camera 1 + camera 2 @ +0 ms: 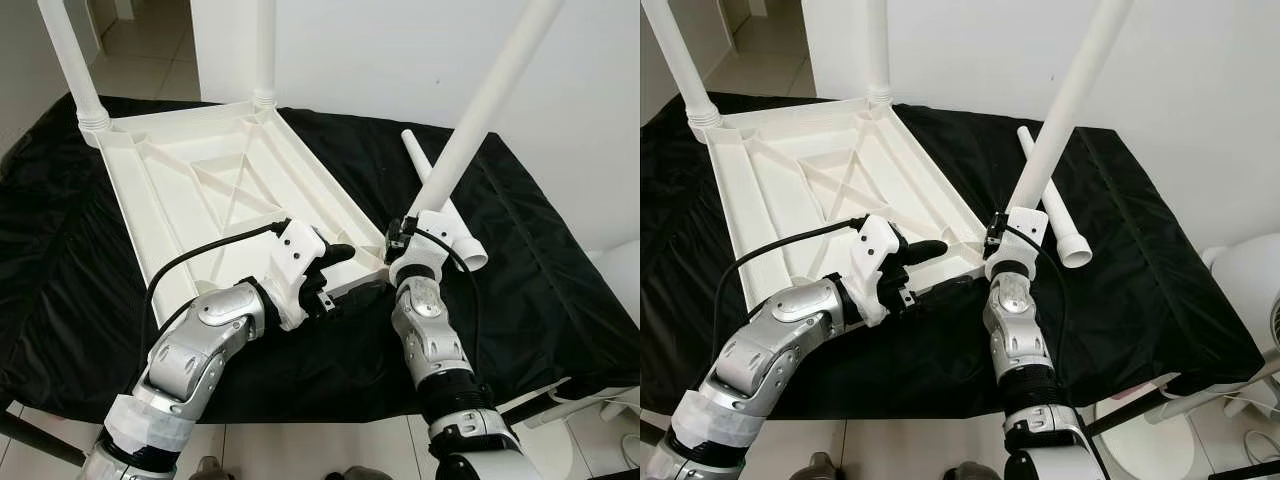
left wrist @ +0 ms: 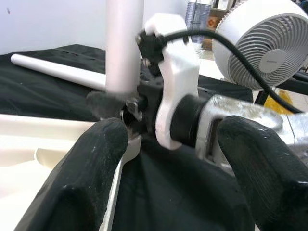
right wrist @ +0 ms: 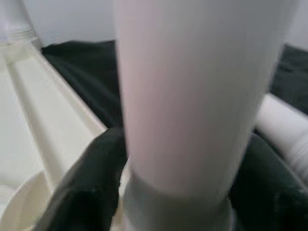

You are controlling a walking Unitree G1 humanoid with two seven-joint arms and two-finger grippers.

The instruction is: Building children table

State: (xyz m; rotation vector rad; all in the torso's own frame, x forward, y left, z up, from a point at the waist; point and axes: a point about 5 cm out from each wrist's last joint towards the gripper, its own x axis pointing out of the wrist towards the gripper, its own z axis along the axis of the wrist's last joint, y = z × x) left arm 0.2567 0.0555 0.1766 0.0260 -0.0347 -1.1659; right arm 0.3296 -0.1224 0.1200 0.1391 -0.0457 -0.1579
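At lower centre, the third leg [image 1: 490, 95] is clamped by the right gripper [image 1: 408, 238] at the near corner socket of the inverted tabletop [image 1: 200, 180]; the left gripper [image 1: 335, 270], fingers spread, hovers beside it. Beyond, a spare leg [image 1: 440, 200] lies unfitted. At upper left, two legs [image 1: 70, 60] are already standing.

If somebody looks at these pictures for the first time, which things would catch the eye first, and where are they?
First comes the white upturned table top on the black cloth, with two legs already standing at its far corners. Next, the right gripper is shut on a tilted white leg at the near right corner, with the left gripper open beside that corner. One spare leg lies on the cloth behind.
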